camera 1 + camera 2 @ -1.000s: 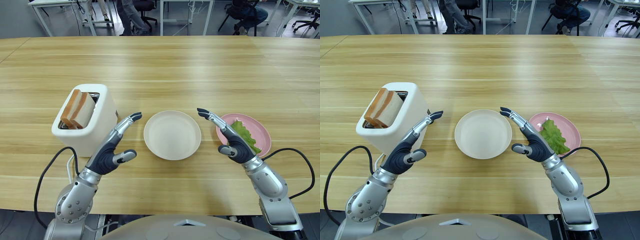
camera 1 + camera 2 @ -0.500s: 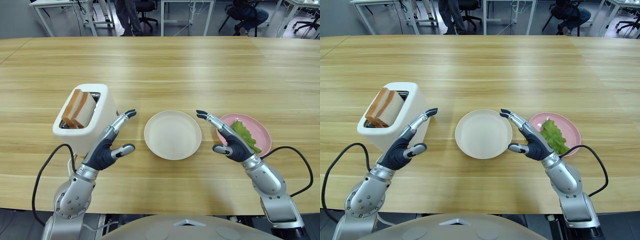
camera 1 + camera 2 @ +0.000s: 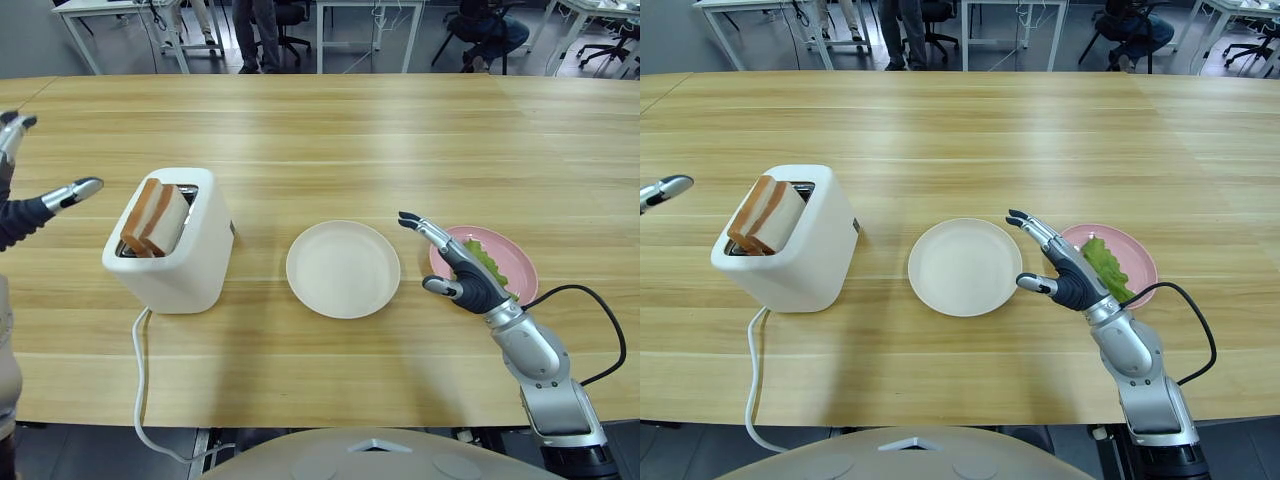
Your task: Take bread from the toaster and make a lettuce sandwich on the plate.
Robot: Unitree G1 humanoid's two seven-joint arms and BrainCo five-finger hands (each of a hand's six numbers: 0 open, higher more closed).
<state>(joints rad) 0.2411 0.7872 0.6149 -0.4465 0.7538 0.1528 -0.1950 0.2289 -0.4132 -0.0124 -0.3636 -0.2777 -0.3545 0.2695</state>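
Your bench [image 3: 400, 130] reads as light wood, smooth, with a soft sheen under the lights. Note the toaster [image 3: 185, 265]: white, smooth, matt plastic. The plate [image 3: 343, 268]: cream, smooth, faintly glossy. The right hand [image 3: 462, 280]: dark matt covering.

Dark right hand [image 3: 468, 286], silver fingers [image 3: 426, 229]; silver forearm [image 3: 527, 347] trails a black cable [image 3: 580, 288].

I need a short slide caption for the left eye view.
Bread in the toaster, lettuce on the pink plate; left hand and right hand open.

The left hand [image 3: 22, 205] is held open at the far left edge. The right hand [image 3: 463, 278] is held open at the lower right, with fingers stretched out.
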